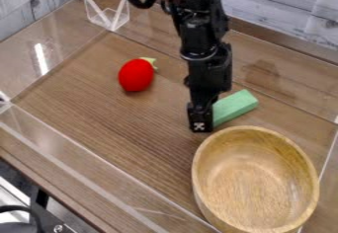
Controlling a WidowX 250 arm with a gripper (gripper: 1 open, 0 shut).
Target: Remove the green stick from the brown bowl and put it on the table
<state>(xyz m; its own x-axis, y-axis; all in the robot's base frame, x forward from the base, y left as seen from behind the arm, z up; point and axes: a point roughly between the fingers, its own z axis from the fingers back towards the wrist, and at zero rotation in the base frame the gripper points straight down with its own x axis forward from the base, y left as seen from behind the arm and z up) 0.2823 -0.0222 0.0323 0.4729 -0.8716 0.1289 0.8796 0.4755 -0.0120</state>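
- The green stick lies flat on the table, outside the brown bowl, just beyond the part of the rim that is uppermost in the view.
- It sits at a slant: its lower left end is close to the bowl's rim, and its upper right end points away from the bowl. Whether that near end touches the rim, I cannot tell.
- The black gripper points down from the top of the view, its tips just beyond the bowl's upper left rim.
- The stick is on the right-hand side of the jaws as the camera sees it, with its near end just beside the tips; the dark fingers overlap that end in the view, so contact between them is hard to judge.
- How wide the jaws stand I cannot tell, since the dark parts run together from this angle.
- The brown bowl rests upright on the table in the lower right of the view, its thick rim and pale inside facing up.
- The red round fruit lies on the table up and to the left of the bowl, well apart from it, with a bit of green at its top.
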